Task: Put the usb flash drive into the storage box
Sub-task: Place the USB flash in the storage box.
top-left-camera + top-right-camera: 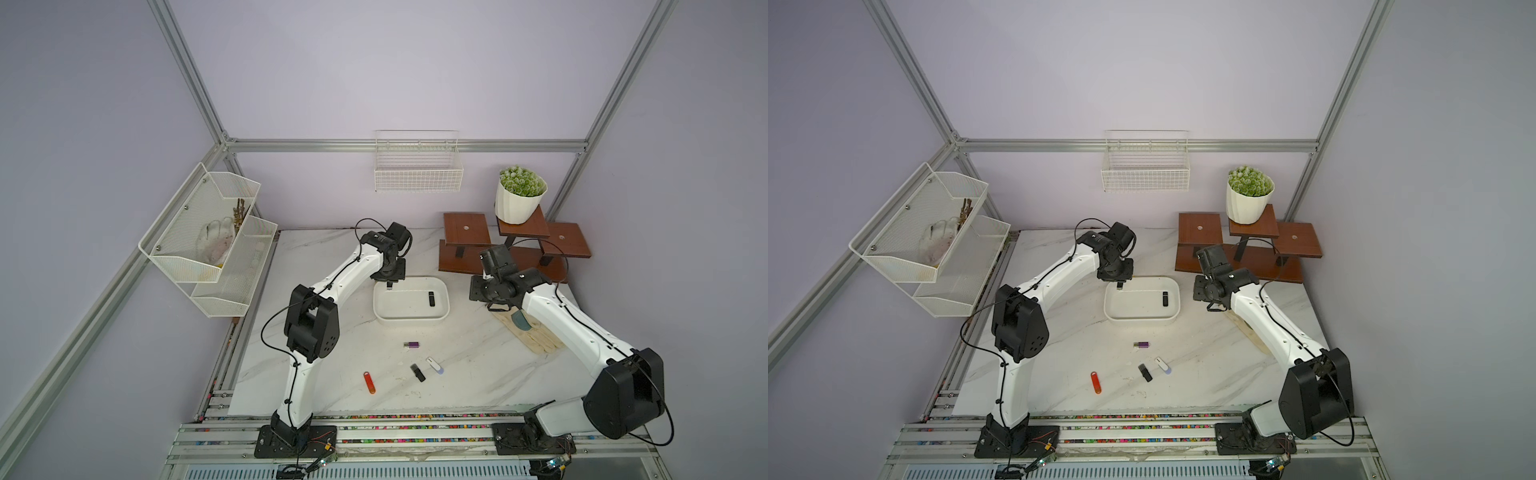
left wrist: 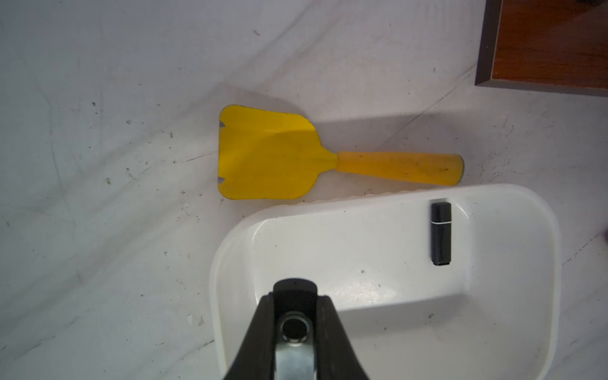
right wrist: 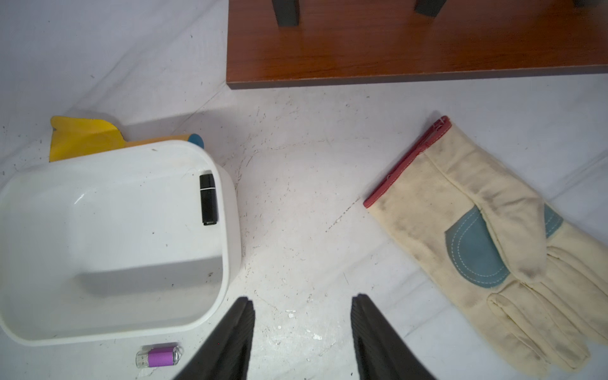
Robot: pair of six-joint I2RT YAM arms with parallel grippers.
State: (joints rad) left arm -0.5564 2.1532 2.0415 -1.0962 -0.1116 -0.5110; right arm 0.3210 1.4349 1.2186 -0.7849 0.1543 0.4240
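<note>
The left fingers (image 2: 260, 332) clamp a black usb flash drive (image 2: 295, 290) over the far-left corner of the storage box (image 2: 513, 194). The right fingers (image 3: 235, 339) stand apart, empty. The drive is likely light, stiff and slick, and best pinched across its body.

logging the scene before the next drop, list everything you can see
box: 1, white, table centre
drive in box: 1, black, end nearer right arm
held drive: 1, black with metal ring, over box corner
loose drives: 4, purple, white, black, orange, table in front of box
scraper: 1, yellow, table behind box
glove: 1, cream with blue patch, table under right arm
stand: 1, brown wood, table back
plant: 1, green in white pot, on stand
basket: 1, white wire, back wall
rack: 1, white mesh, side wall
left claw: shut on held drive
right claw: open, empty, between box and glove
</note>
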